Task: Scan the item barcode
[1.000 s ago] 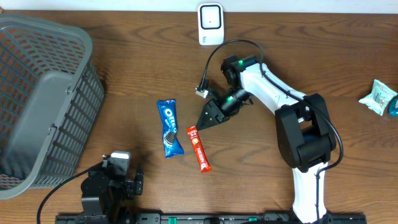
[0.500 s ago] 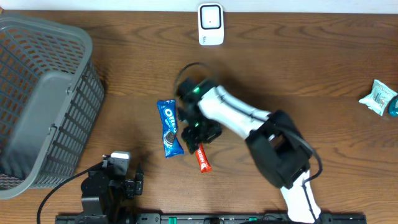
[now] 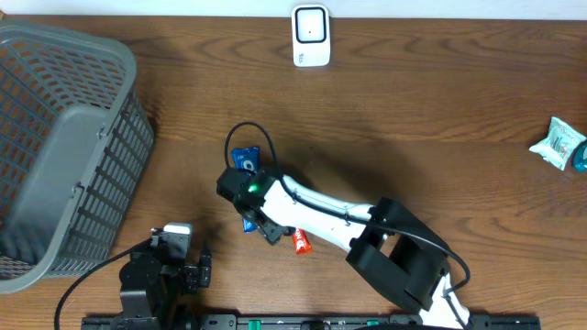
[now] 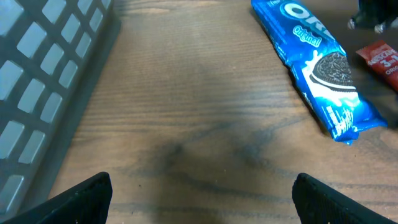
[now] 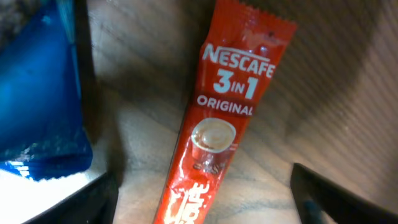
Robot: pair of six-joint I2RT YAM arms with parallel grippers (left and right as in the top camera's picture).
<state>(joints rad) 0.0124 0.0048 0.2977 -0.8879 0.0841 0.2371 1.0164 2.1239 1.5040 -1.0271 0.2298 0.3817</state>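
A red Nescafe 3in1 sachet (image 5: 214, 134) lies flat on the wooden table. My right gripper (image 5: 205, 199) hangs over it, open, a finger on each side of the sachet's lower part and not touching it. In the overhead view the right gripper (image 3: 264, 223) covers most of the sachet (image 3: 300, 242); only its lower end shows. A blue Oreo pack (image 3: 244, 159) lies just left of it, also partly covered. The white barcode scanner (image 3: 311, 35) stands at the table's far edge. My left gripper (image 4: 202, 199) rests open and empty at the near left, facing the Oreo pack (image 4: 317, 62).
A large grey mesh basket (image 3: 64, 147) fills the left side of the table. A pale green snack packet (image 3: 558, 142) lies at the far right edge. The right arm (image 3: 367, 229) stretches across the near middle.
The right arm came down and toward the near edge, from the sachet's far end to directly over it and the Oreo pack. Its jaws opened wider. The left arm stayed still.
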